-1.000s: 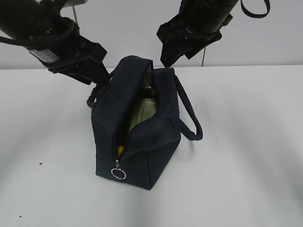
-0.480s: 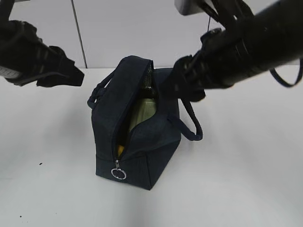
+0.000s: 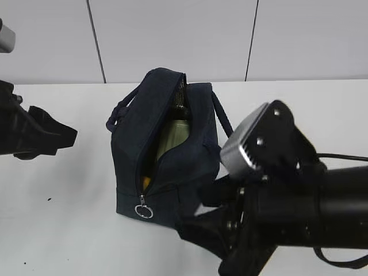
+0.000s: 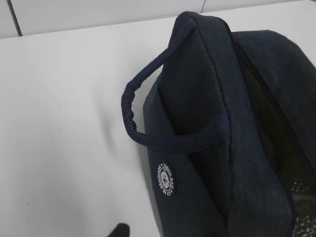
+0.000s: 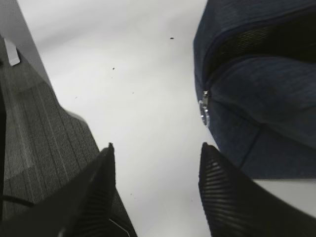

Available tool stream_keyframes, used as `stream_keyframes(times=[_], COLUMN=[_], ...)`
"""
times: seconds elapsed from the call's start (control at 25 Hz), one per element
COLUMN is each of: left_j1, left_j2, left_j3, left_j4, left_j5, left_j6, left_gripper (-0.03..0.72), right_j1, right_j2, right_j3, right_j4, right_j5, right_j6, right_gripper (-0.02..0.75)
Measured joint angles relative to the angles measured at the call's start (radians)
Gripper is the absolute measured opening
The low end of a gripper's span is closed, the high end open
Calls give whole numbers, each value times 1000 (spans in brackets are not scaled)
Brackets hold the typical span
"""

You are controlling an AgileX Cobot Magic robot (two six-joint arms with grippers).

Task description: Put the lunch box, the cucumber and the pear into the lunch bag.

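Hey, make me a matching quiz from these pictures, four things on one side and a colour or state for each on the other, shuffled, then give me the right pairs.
Things:
1. lunch bag
2. ring pull
3. right gripper
4. round badge

Colour or state:
A. white print on the bag's side, below a loop handle
B. dark navy, standing on the white table with its top zipper open
C. open and empty, fingers apart over the table
D. silvery metal, hanging at the near end of the zipper

Pairs: 1-B, 2-D, 3-C, 4-A

Dark navy lunch bag (image 3: 190,167), white table (image 3: 299,109)
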Motion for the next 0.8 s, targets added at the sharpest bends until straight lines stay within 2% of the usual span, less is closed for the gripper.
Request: stream_keyframes(times=[0.12, 0.36, 0.56, 0.8], left_j1=[0, 0, 0, 0], left_j2=[-2, -2, -2, -2], left_j3=[1, 1, 1, 1], left_j4=[0, 0, -3, -15], left_j5=[7, 31, 60, 80], left_j6=[16, 19, 19, 19], left_gripper=[263, 259, 257, 244], right_j1=[25, 28, 28, 28], right_j2=[54, 242, 325, 325], right_j3=[8, -22, -95, -103], right_j4=[48, 60, 64, 64], right_j5=[17, 42, 46, 51], right_j6=[-113, -235, -257, -259], right_gripper=[414, 386, 373, 370])
